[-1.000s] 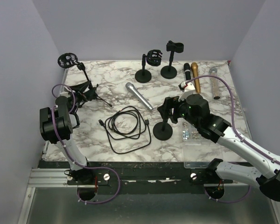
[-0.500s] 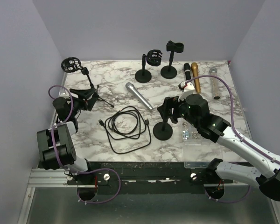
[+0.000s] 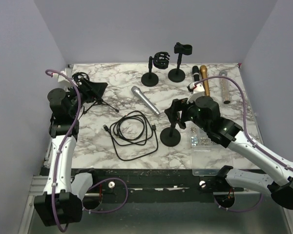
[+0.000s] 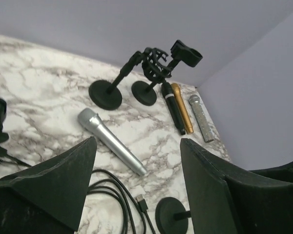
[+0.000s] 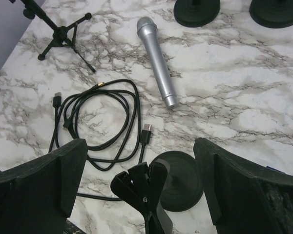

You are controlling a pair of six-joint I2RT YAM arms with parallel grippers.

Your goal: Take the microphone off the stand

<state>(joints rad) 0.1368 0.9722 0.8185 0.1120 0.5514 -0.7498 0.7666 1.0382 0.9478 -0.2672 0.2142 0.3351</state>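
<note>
Silver mic (image 3: 145, 100) lies flat on the marble mid-table, head twd the far-left corner. R gripper (image 5: 139, 185) is spread wide and holds nothing, fingers either side of the clip (image 5: 142, 196) on the round-base stand (image 3: 171, 137). L gripper (image 4: 136, 148) is also wide and empty, nr the left edge by the small tripod stand (image 5: 63, 35). Coiled cable (image 3: 132, 132) lies just left of the round base.

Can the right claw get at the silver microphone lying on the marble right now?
Probably yes. The silver microphone lies bare beyond the open right claw; only the black round-base clip stand beneath the claw needs clearing.
</note>
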